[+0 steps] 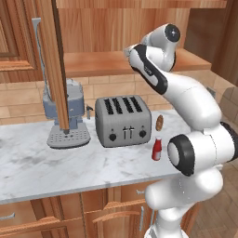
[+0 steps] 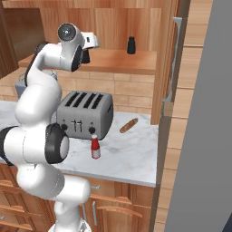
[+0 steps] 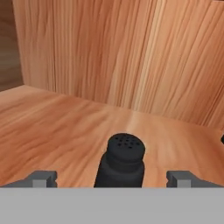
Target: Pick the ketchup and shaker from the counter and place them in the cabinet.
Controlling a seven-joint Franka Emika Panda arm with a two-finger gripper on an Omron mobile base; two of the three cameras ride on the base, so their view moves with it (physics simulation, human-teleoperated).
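The shaker stands upright on the cabinet shelf, between my gripper's wide-apart fingers, untouched. The ketchup waits on the counter before the toaster.

No readable text, label, brand or number on anything in view.

the shaker stood upright on the cabinet shelf, bare plank open on both sides of it and the wood back panel closing off behind. down on the counter, the ketchup stood clear in front of the toaster, which blocked any approach from behind.
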